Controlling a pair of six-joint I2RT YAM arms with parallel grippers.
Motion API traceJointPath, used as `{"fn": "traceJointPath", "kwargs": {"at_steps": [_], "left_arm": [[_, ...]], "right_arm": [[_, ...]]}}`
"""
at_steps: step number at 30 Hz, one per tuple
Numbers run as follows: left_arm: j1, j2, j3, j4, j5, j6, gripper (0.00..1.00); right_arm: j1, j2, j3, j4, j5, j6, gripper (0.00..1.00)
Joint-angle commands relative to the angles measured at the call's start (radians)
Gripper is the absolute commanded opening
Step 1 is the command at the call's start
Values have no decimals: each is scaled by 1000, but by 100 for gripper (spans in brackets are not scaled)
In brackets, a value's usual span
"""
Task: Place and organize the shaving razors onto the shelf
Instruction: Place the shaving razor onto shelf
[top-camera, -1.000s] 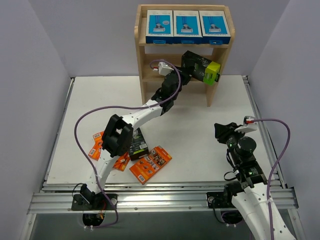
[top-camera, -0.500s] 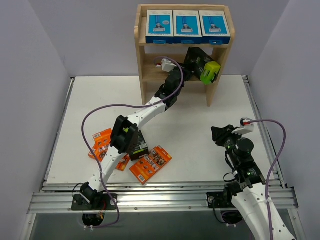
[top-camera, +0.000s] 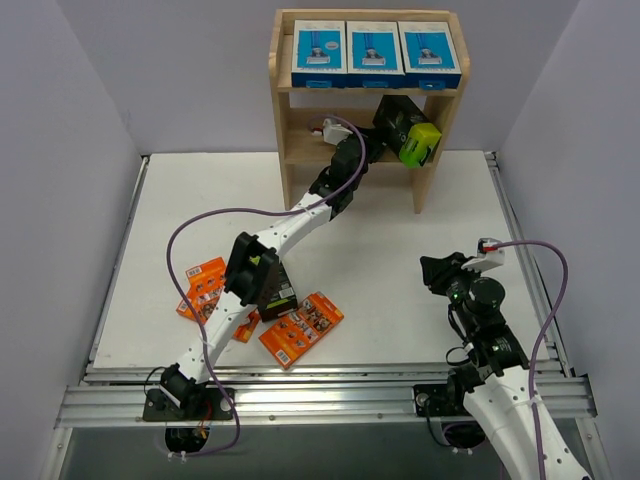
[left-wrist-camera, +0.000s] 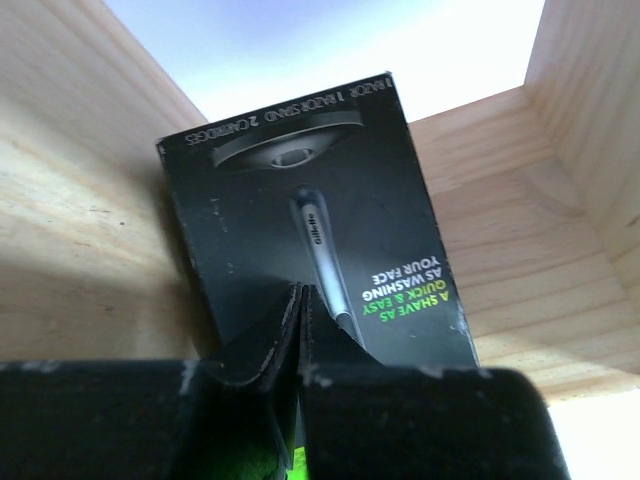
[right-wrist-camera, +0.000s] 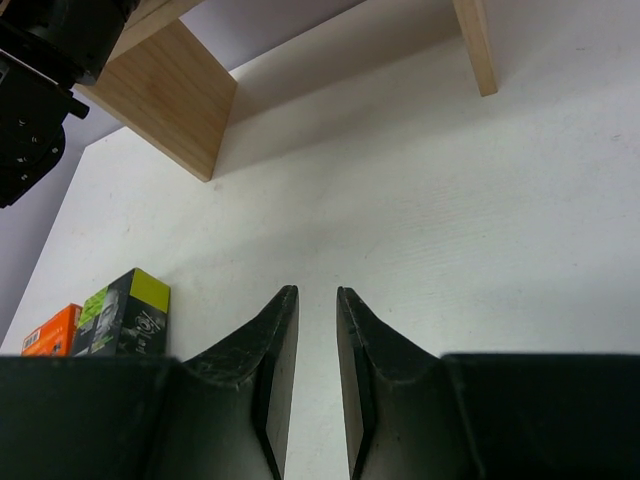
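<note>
A black-and-lime-green razor box (top-camera: 405, 130) tilts inside the middle tier of the wooden shelf (top-camera: 285, 170), at its right end. My left gripper (top-camera: 375, 140) reaches into that tier and is shut just in front of the box. In the left wrist view the fingers (left-wrist-camera: 301, 290) are pressed together in front of the box (left-wrist-camera: 300, 170), with shelf wood (left-wrist-camera: 80, 250) around it. Three blue-and-white boxes (top-camera: 373, 52) stand in a row on the top tier. My right gripper (top-camera: 437, 270) hovers over the table's right side, slightly open and empty (right-wrist-camera: 315, 292).
A second black-and-lime box (top-camera: 277, 290) (right-wrist-camera: 125, 312) lies on the table at front left by the left arm's elbow. Orange packs (top-camera: 300, 328) (top-camera: 203, 285) lie around it. The shelf's right leg (right-wrist-camera: 475, 45) stands ahead of my right gripper.
My left gripper has moved slightly right and down in the middle tier. The right gripper has drifted slightly left and nearer.
</note>
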Motion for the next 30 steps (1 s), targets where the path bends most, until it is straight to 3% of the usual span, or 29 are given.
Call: {"fn": "traceJointPath", "kwargs": {"at_steps": [1,11,30], "left_arm": [[11,10,36,-44,10,-38,9],[26,80,128,-61,37,-91,25],[11,207,295,-87,138,-185,32]], "right_arm": [[9,-12,-10,51,-11,6,19],[8,-20,-34,46,-7,9,25],[12,-23,-53,48,2,0,27]]}}
